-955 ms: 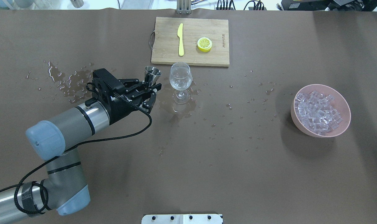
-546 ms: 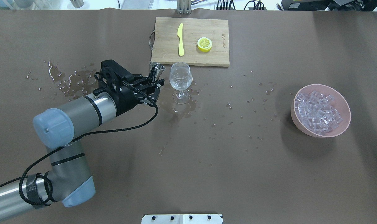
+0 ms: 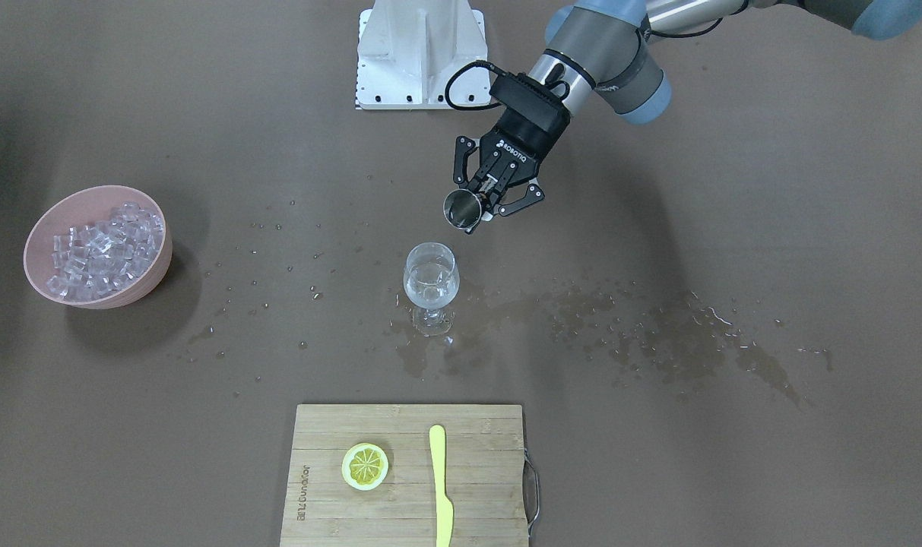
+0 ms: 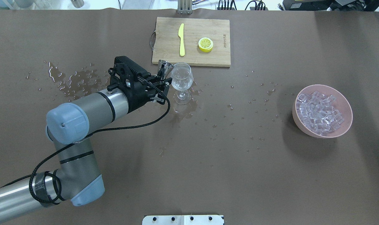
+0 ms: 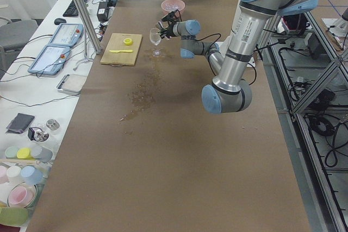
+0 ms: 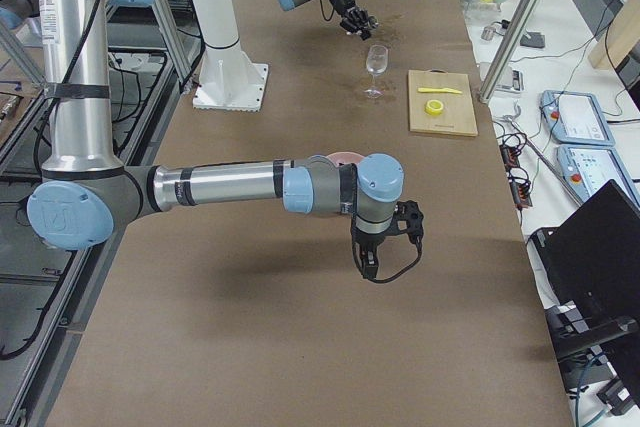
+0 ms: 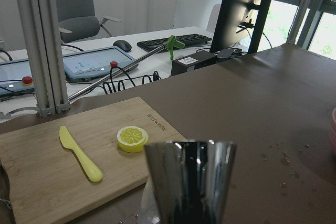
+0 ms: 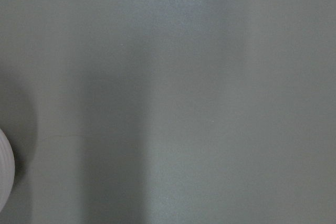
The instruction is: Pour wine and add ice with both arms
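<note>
My left gripper (image 4: pixel 163 83) is shut on a steel jigger (image 4: pixel 164 68), held tilted and raised just left of the rim of a clear wine glass (image 4: pixel 181 78). In the front view the jigger (image 3: pixel 461 209) hangs behind the glass (image 3: pixel 430 279), which holds a little clear wine. The jigger (image 7: pixel 189 182) fills the bottom of the left wrist view. The ice (image 4: pixel 320 112) is heaped in a pink bowl (image 4: pixel 322 86) at the right. My right gripper (image 6: pixel 392 237) shows only in the right side view, beside the bowl; it is open.
A wooden cutting board (image 4: pixel 192 61) beyond the glass carries a yellow knife (image 4: pixel 181 39) and a lemon slice (image 4: pixel 205 44). Spilled liquid (image 4: pixel 70 82) wets the brown table at the left and around the glass foot. The white pedestal (image 3: pixel 419 53) stands at the robot's side.
My left gripper has carried the jigger farther from the robot and to the right, from short of the glass up to its rim. The glass and bowl have not moved.
</note>
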